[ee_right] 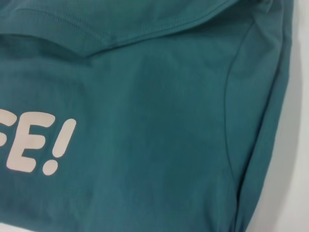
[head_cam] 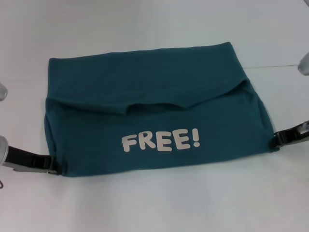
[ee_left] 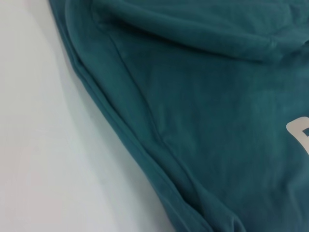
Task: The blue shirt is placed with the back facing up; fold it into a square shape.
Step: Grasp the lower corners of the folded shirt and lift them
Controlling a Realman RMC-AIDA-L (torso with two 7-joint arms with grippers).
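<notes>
Tools, left (head_cam: 54, 166) and right (head_cam: 276, 140), seem clamped on the shirt's (head_cam: 159, 113) near corners; uneven release between them could skew the fold.

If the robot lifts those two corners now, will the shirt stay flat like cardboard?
Probably not. The blue shirt looks like soft knit with rumpled folds, so it would likely sag in the middle. It seems light for its size, and its loose top flap may slide open.

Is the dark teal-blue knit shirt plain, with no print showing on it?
No: the dark teal-blue knit shirt shows white lettering reading FREE! on its near folded panel in the head view.
</notes>
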